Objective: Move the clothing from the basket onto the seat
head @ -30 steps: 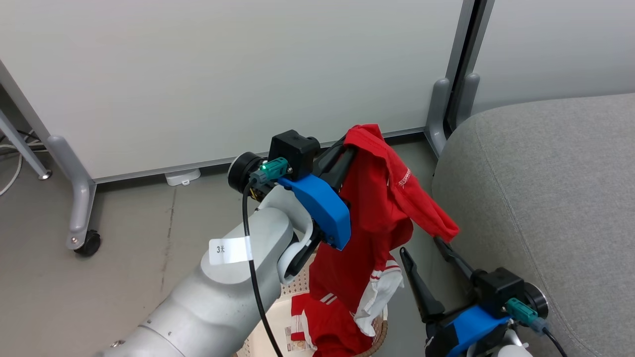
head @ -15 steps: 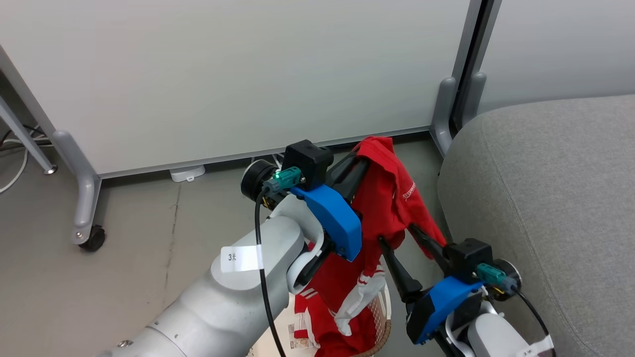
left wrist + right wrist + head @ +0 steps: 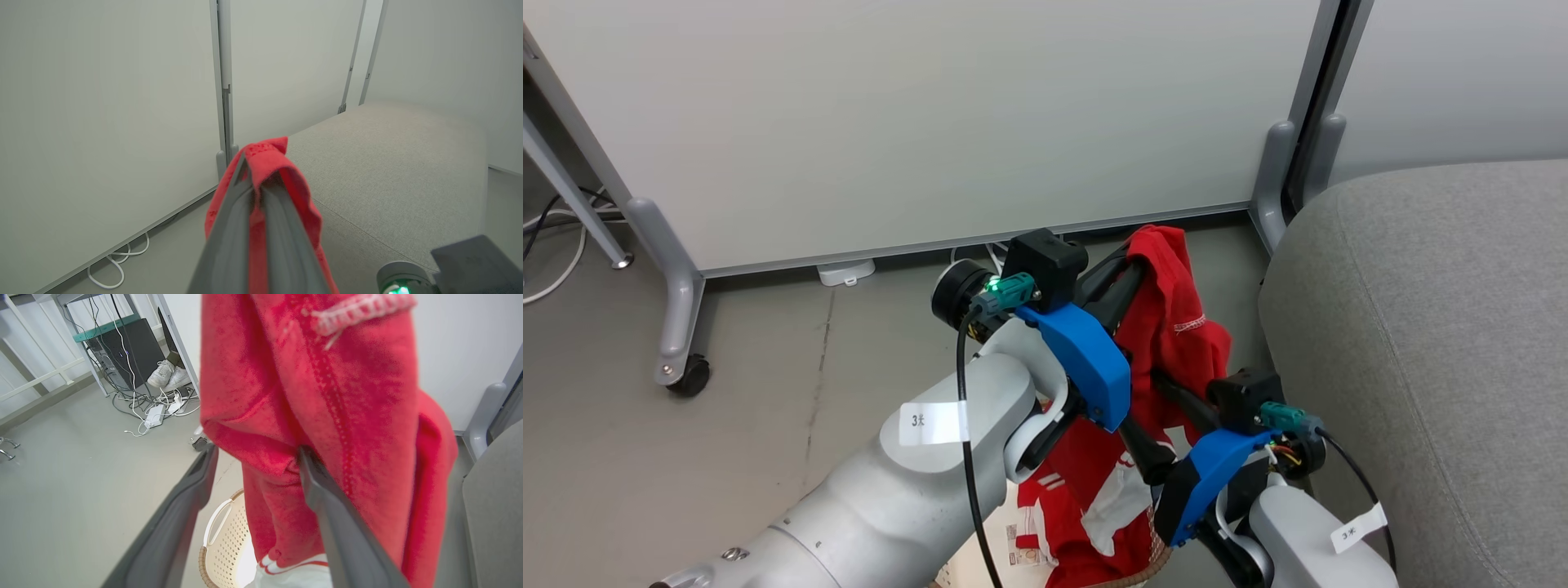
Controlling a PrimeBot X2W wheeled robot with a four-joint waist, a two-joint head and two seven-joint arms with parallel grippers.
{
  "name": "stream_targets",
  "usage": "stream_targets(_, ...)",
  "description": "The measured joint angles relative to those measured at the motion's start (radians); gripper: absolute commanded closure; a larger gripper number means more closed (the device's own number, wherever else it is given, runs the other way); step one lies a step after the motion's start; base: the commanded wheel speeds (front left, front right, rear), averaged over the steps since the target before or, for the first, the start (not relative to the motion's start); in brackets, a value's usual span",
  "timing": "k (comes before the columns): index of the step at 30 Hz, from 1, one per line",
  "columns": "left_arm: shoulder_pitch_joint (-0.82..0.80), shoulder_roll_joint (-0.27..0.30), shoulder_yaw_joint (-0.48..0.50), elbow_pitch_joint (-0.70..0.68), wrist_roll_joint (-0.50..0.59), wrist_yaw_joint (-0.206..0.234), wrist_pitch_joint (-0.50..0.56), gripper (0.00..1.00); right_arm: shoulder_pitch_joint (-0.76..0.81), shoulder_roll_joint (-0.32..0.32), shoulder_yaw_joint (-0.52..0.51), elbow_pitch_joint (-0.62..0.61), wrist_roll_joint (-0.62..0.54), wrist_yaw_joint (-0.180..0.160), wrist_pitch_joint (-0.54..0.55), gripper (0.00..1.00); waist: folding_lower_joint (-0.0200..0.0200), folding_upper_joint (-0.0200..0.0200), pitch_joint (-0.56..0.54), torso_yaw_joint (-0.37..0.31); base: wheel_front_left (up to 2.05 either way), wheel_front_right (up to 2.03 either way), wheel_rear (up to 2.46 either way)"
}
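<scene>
My left gripper (image 3: pixel 1141 260) is shut on the top fold of the red clothing (image 3: pixel 1176 327), held high between the basket and the seat; the left wrist view shows the clothing (image 3: pixel 269 157) draped over my gripper (image 3: pixel 254 165). Its red-and-white lower part hangs into the cream basket (image 3: pixel 968 567). My right gripper (image 3: pixel 1139 400) is open and pushed into the hanging cloth from the side. In the right wrist view that gripper (image 3: pixel 258 451) has a bulge of the clothing (image 3: pixel 327 396) between its fingers, above the basket (image 3: pixel 222 539). The grey seat (image 3: pixel 1421 327) lies to the right.
White partition panels on grey feet with a caster (image 3: pixel 690 380) stand behind. A white block (image 3: pixel 845 272) lies at the panel's base. Cables (image 3: pixel 159 404), a dark computer case (image 3: pixel 122 351) and white shoes (image 3: pixel 169 375) sit beyond the basket. The seat's edge (image 3: pixel 498 498) is close.
The head camera has shifted. My right gripper moved sideways and slightly down into the cloth, still open. My left gripper keeps its hold on the clothing.
</scene>
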Motion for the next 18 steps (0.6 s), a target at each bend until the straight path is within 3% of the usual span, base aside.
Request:
stream_targets(10, -0.023, 0.000, -0.039, -0.019, -0.029, 0.009, -0.001, 1.00, -0.111, -0.001, 0.020, 0.159, 0.081, 0.000, -0.065, 0.00, 0.0000, 0.0000, 0.011, 0.026, 0.00, 0.00, 0.00)
stream_targets(18, -0.029, 0.000, -0.068, -0.038, -0.059, 0.017, -0.003, 1.00, -0.190, -0.001, -0.021, 0.261, 0.048, 0.000, -0.084, 0.00, 0.0000, 0.0000, 0.013, 0.036, 0.00, 0.00, 0.00)
